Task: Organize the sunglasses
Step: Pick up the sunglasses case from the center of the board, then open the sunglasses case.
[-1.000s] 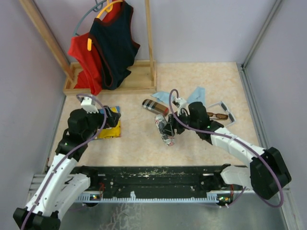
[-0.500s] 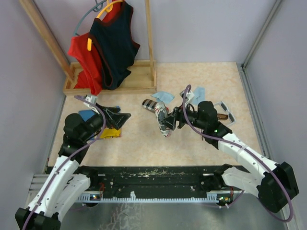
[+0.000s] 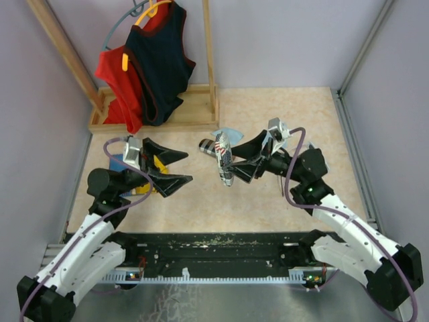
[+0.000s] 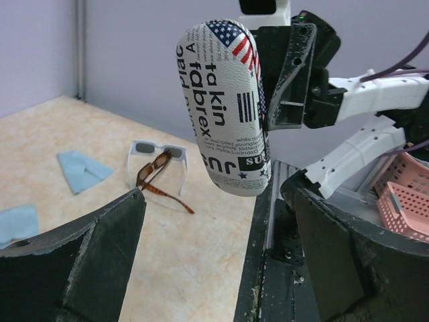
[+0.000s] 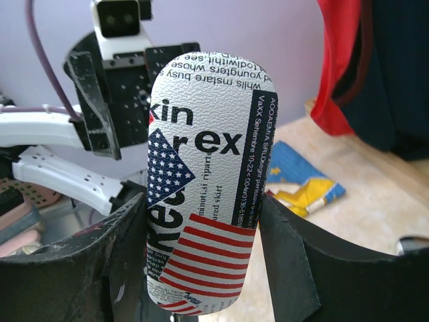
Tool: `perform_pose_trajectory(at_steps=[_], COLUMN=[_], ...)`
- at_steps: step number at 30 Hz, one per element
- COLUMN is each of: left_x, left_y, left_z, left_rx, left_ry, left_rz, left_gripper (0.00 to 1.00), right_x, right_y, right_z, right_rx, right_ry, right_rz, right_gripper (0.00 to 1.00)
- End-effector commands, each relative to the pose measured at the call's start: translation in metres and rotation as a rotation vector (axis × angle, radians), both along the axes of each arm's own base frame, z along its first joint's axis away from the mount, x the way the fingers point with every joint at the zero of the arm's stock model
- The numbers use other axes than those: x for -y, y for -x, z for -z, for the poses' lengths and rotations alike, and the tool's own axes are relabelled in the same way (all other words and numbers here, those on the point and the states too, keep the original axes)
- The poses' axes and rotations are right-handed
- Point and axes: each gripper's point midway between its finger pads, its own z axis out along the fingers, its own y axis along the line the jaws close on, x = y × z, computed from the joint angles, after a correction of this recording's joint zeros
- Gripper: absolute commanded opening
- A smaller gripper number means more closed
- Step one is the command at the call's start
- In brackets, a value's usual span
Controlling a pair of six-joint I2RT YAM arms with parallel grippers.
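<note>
Top view: 2 arms, 2 cases, 2 cloths showing.
- right gripper (image 3: 236, 161) is part-open, jaws clamped on the flag-print case (image 3: 224, 161), held off the table (image 3: 268, 208), tilted near upright.
- left gripper (image 3: 188, 167) has jaws spread wide with nothing in them, facing the case with a gap between.
- plaid case (image 3: 206, 145) lies on the table just behind the flag-print one.
- 1 light-blue cloth (image 3: 228, 132) peeks out behind it.
- wooden rack (image 3: 154, 117) at the back-left carries 2 garments: red tank top (image 3: 117, 84), navy tank top (image 3: 161, 57).
- I can't make out the sunglasses here; the right arm covers that patch.

Left wrist view: 2 pairs of sunglasses, 2 cloths, 2 baskets.
- white-framed sunglasses (image 4: 157, 151) and brown-framed sunglasses (image 4: 161, 181) lie on the table touching, the brown pair across the front of the white. Neither is in a case.
- 2 cloths lie left of them, well apart from the glasses.
- The flag-print case hangs upright in the right gripper, closed; contents not visible.
- 2 pink baskets (image 4: 405, 208) sit at the right edge; contents can't be told.
- Left fingers (image 4: 74, 268) are wide apart and empty.

Right wrist view: 1 case, 1 flat item.
- Case sits between both right fingers (image 5: 295, 261), lid shut.
- The left gripper is visible beyond it, open.
- blue-and-yellow flat item (image 5: 305, 188) lies on the table to the right.
</note>
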Motion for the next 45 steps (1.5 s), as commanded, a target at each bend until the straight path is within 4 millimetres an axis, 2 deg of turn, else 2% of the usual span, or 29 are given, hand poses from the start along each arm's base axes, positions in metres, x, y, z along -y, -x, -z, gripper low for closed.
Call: perform_pose_trajectory(at_steps=[1, 7, 17, 28, 35, 45], left_x=[0.008, 0.022, 0.042, 0.063, 0.067, 0.07], left_y=[0.025, 0.031, 0.036, 0.047, 0.051, 0.053], left_z=[-0.034, -0.051, -0.07, -0.071, -0.073, -0.075], left_rx=[0.162, 0.204, 0.258, 0.274, 0.266, 0.249], left_ry=[0.062, 0.088, 0.112, 0.121, 0.135, 0.147], left_rz=[0.09, 0.138, 0.189, 0.265, 0.282, 0.289], left_gripper=[0.97, 0.97, 0.99, 0.97, 0.94, 0.84], right_x=[0.006, 0.005, -0.002, -0.014, -0.016, -0.017], right_y=[0.033, 0.046, 0.058, 0.069, 0.066, 0.065], right_z=[-0.057, -0.073, -0.079, -0.085, -0.08, -0.078], right_rx=[0.205, 0.263, 0.288, 0.324, 0.318, 0.316], right_ry=[-0.141, -0.159, -0.163, -0.161, -0.141, -0.131], right_rz=[-0.078, -0.107, -0.146, -0.195, -0.182, -0.177], right_gripper=[0.0, 0.0, 0.0, 0.0, 0.0, 0.0])
